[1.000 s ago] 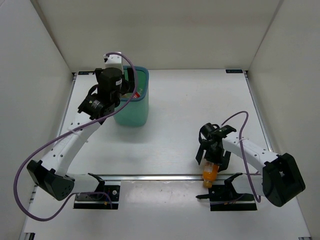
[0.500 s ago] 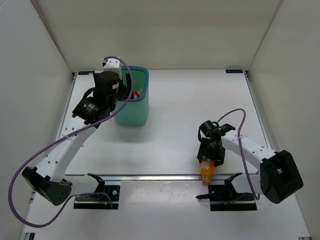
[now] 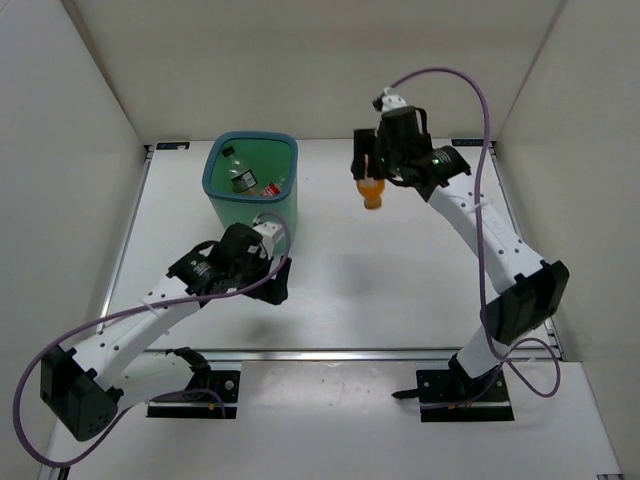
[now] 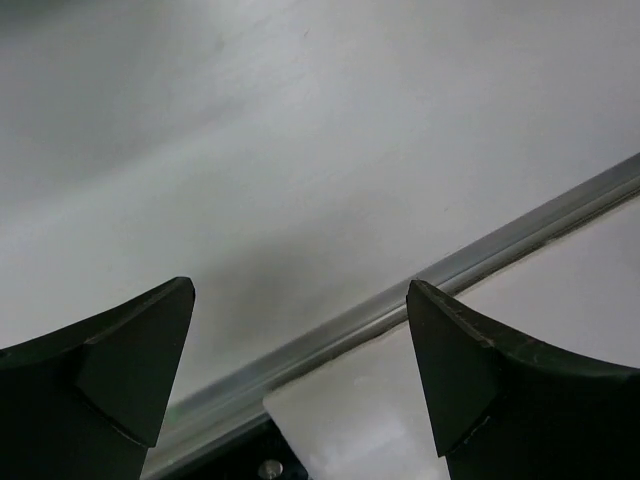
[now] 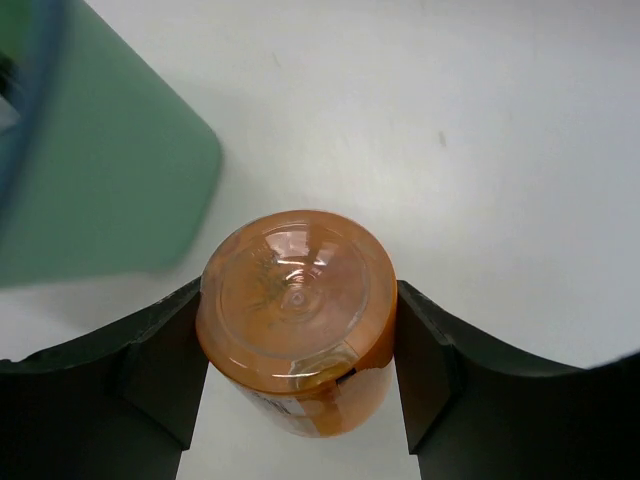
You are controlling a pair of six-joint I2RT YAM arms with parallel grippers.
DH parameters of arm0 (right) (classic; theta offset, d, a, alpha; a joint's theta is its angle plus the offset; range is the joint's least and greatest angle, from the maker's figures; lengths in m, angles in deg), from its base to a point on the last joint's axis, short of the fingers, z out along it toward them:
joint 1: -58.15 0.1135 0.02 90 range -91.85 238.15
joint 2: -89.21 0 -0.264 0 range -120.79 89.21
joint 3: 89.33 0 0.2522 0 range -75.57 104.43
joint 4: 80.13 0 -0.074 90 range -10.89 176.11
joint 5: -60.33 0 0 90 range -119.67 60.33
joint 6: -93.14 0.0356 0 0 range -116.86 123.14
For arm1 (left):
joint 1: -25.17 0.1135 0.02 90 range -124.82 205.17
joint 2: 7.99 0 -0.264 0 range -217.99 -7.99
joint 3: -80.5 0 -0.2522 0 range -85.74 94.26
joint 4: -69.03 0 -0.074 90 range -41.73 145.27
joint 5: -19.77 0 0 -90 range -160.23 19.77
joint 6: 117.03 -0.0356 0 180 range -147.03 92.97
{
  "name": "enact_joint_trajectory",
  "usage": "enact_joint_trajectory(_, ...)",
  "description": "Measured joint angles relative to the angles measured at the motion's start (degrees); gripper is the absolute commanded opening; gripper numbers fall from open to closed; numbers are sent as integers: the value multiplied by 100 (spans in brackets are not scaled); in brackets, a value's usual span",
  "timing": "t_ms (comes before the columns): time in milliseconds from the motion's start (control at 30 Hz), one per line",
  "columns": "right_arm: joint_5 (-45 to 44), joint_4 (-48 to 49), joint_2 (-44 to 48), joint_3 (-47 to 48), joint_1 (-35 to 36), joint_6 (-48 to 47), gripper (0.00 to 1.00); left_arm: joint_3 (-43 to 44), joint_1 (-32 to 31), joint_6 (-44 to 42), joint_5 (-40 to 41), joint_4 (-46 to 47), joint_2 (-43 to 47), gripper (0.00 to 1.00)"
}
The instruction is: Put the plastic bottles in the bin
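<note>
Right pincer, raised high over the far half of the white table, is closed on a stubby orange plastic bottle. Its two black fingers press against opposite sides of the bottle's body. In the right wrist view the orange bottle fills the gap between the jaws, its round base turned toward the camera. Its narrow cap end points at the table in the top view.

Tall teal-green plastic bin, rounded-square with a thicker blue-teal rim, stands upright near the far left of the table. Small bottles lie at its bottom: a clear bottle with a dark label and, beside it toward the right wall, a bottle with a red label. Any others in there are too small to make out.

Seen from above, the held orange bottle hangs to the right of the bin, apart from its rim and not over the opening. The right wrist view agrees: the bin's wall, blurred, sits up and to the left of the bottle, with bare table beneath.

Left pincer is low, just near of the bin. Its jaws stand wide apart with nothing between them; bare table and a metal rail show in the gap.
</note>
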Motion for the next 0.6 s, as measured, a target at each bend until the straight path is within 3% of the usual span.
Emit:
enact_joint_trajectory(233,903,1237,-1644,2684,407,-361,19,-1257,876,1351,422,-35,546,99)
enact_joint_trajectory(467,1650,2914,-2459,3032,1189,-420,27,-1222,2017,2404,1919,144,761,98)
enact_joint_trajectory(567,1954,3342,-2673,2876,1471,-374,47,-986,2277,2439,2382,212,767,99)
enact_joint_trajectory(600,2028,3421,-2745,2844,1528,-369,62,-901,2330,2422,2540,229,780,99)
